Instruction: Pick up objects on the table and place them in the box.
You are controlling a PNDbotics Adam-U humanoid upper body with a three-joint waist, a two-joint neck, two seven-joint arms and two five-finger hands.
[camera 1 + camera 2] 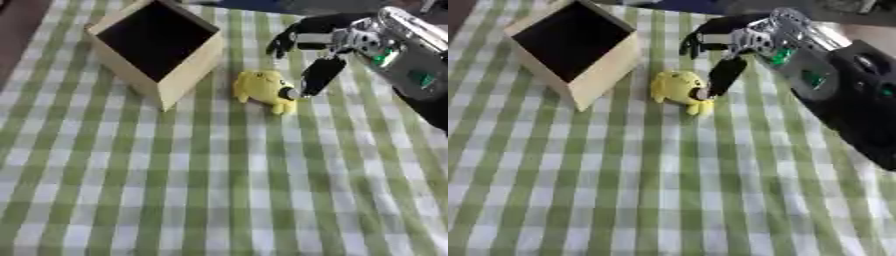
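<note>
Green-and-white checked cloth (219, 200) covers the table, its near half bare. Mid-table, a yellow plush toy (261, 89) lies not yet picked up, just right of the wooden box (188, 75), whose dark interior looks empty. Beyond, the right hand (317, 47) reaches in, fingers spread, thumb touching the toy.

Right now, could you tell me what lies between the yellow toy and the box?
Only bare checked tablecloth between yellow toy and box, clearest in the left eye view.
</note>
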